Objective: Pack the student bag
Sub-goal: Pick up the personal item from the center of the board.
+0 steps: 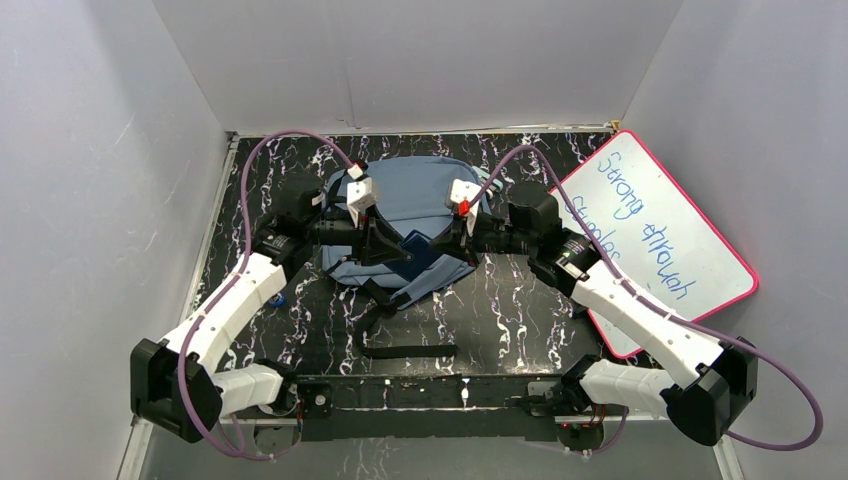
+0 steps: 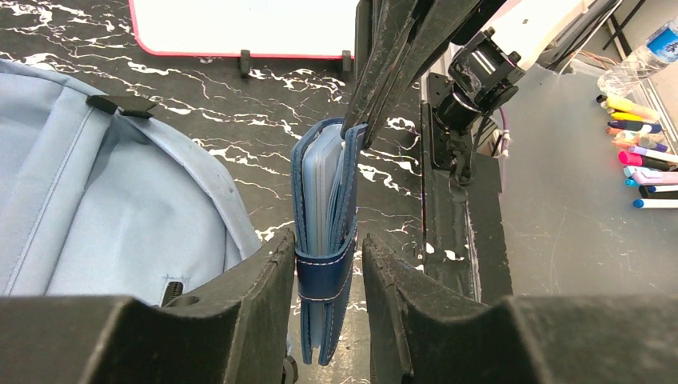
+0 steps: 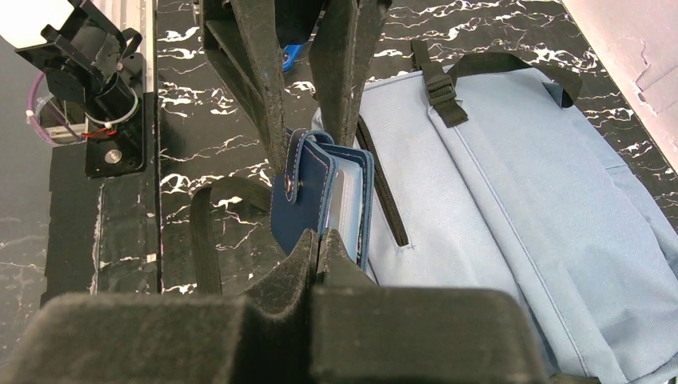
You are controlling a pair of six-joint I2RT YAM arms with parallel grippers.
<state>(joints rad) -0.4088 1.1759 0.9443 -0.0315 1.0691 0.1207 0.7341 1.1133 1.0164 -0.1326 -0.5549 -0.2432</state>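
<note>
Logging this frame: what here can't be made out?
- Student bag: top view, left arm and right arm cover its middle; zipped or open unclear.
- Left gripper: left wrist view, jaws flank the wallet; gap too fine to judge contact.
- Whiteboard: top view, right arm hides some writing.
- Small blue object: top view, left arm covers most.

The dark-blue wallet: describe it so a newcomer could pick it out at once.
Start at the big slate-blue student bag. At its near edge, the right gripper pinches a small wallet, the left gripper flanking it. It is darker blue than the bag, with pale stitching and card sleeves.
</note>
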